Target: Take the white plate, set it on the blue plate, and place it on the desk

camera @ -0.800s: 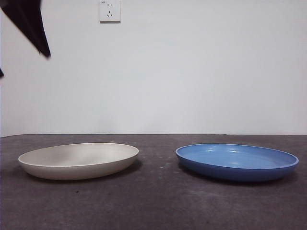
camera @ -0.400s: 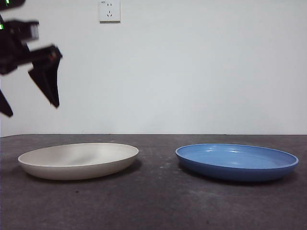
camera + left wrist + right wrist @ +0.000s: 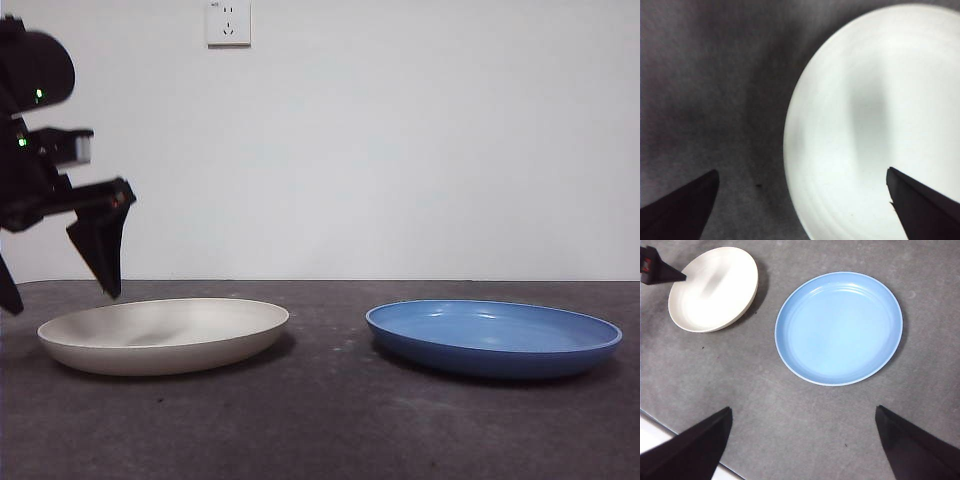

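Observation:
The white plate (image 3: 165,334) lies on the desk (image 3: 330,425) at the left, and the blue plate (image 3: 493,337) lies apart from it at the right. My left gripper (image 3: 60,300) is open and empty, just above the white plate's left rim. In the left wrist view the gripper (image 3: 801,172) straddles that rim, one jaw over the white plate (image 3: 875,125) and one over the desk. My right gripper (image 3: 803,410) is open and empty, high above the desk, with the blue plate (image 3: 840,327) and the white plate (image 3: 712,287) below it.
A wall socket (image 3: 228,22) sits on the white wall behind. The desk's edge (image 3: 652,432) shows near the right gripper. One jaw of the left gripper (image 3: 657,270) shows beside the white plate in the right wrist view.
My left gripper has come down from the top left corner to just above the white plate's left rim. The plates have not moved.

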Robot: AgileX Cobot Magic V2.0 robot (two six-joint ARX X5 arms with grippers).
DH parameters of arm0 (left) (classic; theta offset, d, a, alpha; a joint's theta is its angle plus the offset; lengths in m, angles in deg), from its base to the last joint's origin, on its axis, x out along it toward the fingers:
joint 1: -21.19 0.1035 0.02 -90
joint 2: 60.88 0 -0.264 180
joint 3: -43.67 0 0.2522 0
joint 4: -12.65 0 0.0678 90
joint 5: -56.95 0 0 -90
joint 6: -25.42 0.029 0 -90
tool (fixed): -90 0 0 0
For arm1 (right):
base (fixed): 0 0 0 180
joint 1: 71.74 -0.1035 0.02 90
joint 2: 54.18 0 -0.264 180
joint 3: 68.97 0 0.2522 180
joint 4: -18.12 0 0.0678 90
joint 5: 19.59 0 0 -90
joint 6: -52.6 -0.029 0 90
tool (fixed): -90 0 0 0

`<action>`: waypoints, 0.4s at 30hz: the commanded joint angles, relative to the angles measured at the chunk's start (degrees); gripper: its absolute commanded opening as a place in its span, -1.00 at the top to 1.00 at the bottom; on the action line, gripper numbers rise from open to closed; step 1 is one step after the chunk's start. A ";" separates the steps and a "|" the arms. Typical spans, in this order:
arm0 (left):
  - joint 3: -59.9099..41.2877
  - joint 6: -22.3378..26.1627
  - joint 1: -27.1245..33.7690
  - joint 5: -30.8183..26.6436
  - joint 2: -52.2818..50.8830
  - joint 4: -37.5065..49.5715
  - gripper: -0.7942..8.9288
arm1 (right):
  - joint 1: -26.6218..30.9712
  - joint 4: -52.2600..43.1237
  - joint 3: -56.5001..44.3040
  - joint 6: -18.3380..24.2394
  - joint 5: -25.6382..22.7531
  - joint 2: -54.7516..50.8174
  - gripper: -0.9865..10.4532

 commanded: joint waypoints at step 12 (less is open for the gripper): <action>1.18 -0.33 -0.09 -0.11 3.58 -0.33 0.31 | -0.24 -0.28 1.11 -0.42 0.13 0.39 0.02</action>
